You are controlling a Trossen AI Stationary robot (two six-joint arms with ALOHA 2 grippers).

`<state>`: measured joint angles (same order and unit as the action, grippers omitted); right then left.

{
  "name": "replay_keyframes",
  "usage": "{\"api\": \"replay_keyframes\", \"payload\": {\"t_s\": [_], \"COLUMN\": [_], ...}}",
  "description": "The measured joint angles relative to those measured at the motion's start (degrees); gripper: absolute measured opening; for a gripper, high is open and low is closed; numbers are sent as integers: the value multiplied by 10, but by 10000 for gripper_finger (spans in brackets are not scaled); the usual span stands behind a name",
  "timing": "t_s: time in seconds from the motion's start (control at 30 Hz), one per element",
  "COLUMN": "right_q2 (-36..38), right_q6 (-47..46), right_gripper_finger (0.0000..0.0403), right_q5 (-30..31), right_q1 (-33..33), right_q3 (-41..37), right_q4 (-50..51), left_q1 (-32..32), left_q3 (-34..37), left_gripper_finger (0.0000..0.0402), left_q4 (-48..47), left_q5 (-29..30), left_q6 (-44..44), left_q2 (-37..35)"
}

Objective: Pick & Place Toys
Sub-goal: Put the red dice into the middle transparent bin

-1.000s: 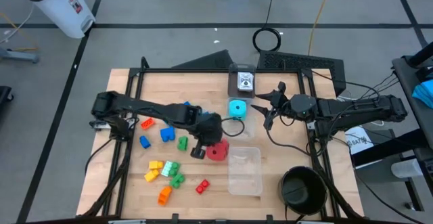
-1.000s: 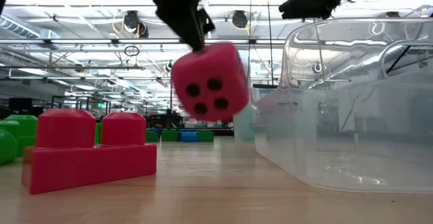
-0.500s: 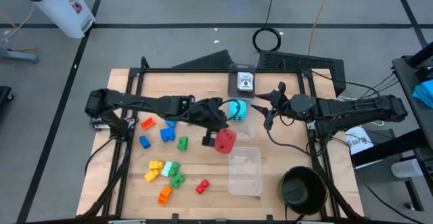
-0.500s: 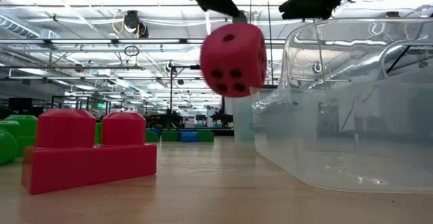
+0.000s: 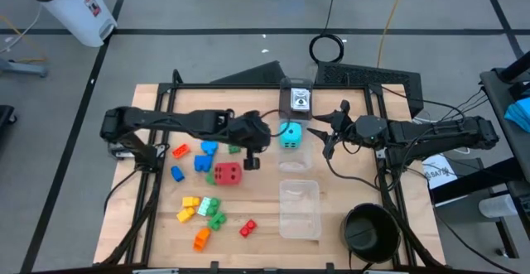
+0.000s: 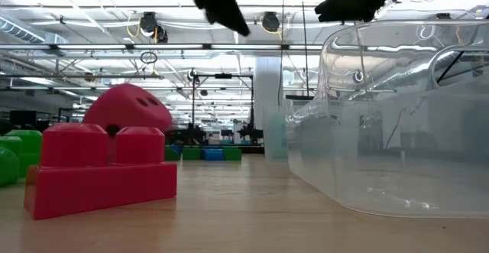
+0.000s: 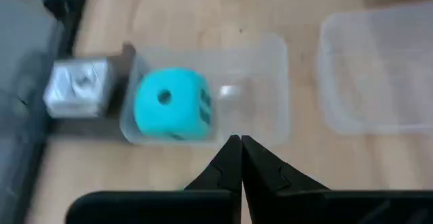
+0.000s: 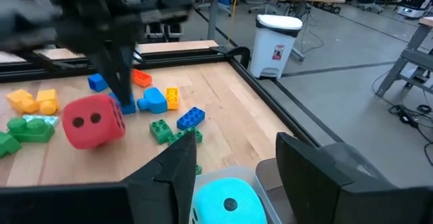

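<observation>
The red die is at the table's middle, left of the clear boxes and free of both grippers; in the low view it shows blurred behind a red brick. My left gripper hangs above the table just right of the die. It is shut on nothing, its fingertips together. The cyan die sits in a small clear box. My right gripper waits open, raised over the cyan die's right side. Loose bricks lie at the left.
A second clear box stands near the front, with a black round bowl to its right. A small silver block sits at the far edge. Blue, orange and green bricks lie left of the red die; a red brick lies near the front.
My left gripper lifted the red die and carried it right, toward the clear boxes. The die then came out of the fingers and dropped toward the table's left. The gripper has gone on rising and moved toward the far edge, tipping up.
</observation>
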<state>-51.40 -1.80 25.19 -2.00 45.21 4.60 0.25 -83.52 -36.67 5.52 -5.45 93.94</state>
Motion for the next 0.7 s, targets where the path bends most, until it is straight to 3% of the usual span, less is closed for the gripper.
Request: {"api": "replay_keyframes", "payload": {"t_s": [0.13,0.33,0.5,0.6,0.7], "right_q2": [0,0,0,0,0], "right_q6": [8,9,9,8,8], "right_gripper_finger": [171,171,171,171,171], "right_q5": [0,0,0,0,0], "right_q1": [0,0,0,0,0], "right_q3": [0,0,0,0,0], "right_q4": [1,2,2,2,2], "left_q1": [-9,-43,-82,-108,-129], "left_q3": [1,1,1,1,1], "left_gripper_finger": [76,237,352,391,387], "left_q4": [-112,-272,-383,-387,-399], "left_q5": [-2,23,10,5,8], "left_q6": [102,215,288,301,306], "left_q2": [-21,-23,-12,-12,-12]}}
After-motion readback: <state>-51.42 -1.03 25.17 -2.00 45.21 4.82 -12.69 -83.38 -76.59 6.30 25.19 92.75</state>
